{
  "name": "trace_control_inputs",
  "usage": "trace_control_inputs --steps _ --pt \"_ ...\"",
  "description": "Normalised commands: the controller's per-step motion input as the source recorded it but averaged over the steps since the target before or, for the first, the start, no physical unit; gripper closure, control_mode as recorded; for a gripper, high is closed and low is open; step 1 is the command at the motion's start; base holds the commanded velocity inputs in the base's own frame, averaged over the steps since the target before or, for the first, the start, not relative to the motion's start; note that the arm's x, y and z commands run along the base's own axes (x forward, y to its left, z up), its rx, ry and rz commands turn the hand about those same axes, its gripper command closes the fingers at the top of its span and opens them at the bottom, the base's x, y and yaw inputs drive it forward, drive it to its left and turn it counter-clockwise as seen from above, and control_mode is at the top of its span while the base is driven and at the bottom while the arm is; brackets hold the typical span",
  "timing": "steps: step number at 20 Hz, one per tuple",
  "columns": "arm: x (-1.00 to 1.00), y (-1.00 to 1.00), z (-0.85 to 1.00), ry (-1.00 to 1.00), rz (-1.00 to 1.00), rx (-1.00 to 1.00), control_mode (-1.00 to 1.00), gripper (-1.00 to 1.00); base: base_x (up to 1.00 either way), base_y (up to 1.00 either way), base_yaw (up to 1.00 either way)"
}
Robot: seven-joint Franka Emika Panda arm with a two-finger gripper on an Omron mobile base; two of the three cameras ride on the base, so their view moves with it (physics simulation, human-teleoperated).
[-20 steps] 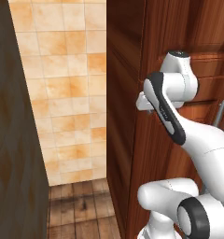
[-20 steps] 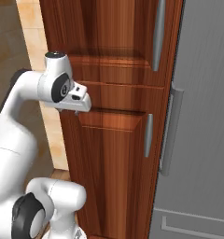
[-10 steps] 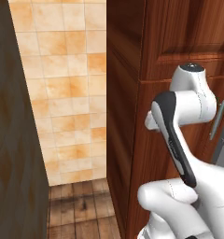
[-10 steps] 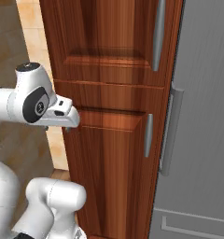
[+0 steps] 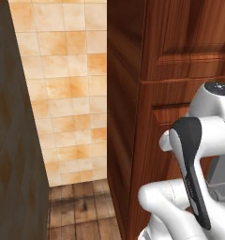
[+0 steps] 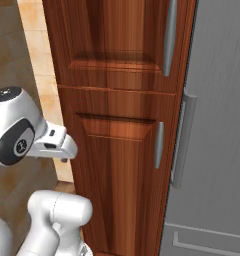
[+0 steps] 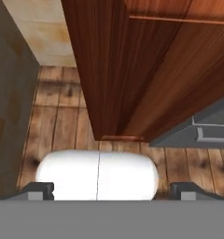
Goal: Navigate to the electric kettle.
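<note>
The electric kettle is out of view. My gripper (image 7: 112,190) points down at the wooden floor (image 7: 62,116). Its two dark fingertips (image 7: 38,189) stand far apart at the bottom of the hand view, open, with nothing between them. The hand (image 6: 54,144) hangs low in front of the tall wooden cabinet (image 6: 117,100) in the right base view. In the left base view the folded arm (image 5: 198,154) covers the cabinet's lower right.
The brown cabinet (image 5: 170,70) stands close ahead, with a grey fridge (image 6: 217,125) on its right. A narrow gap with an orange tiled wall (image 5: 67,84) and plank floor (image 5: 81,206) runs on its left. A dark wall (image 5: 11,140) bounds that gap.
The arm has folded down and back toward the base, and the hand now sits lower. The cabinet and walls hold their places in both base views.
</note>
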Motion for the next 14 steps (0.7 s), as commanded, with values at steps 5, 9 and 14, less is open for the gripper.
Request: trace_control_inputs --steps 5,9,14 --pt "-0.42 -0.48 -0.02 0.0 -0.01 0.0 1.0 -1.0 -0.22 -0.4 -0.04" --pt "0.0 0.0 0.0 0.0 0.0 0.0 1.0 -1.0 -0.47 -1.0 -0.12" --pt "0.0 0.0 0.0 0.0 0.0 0.0 1.0 -1.0 -0.3 -1.0 -0.2"
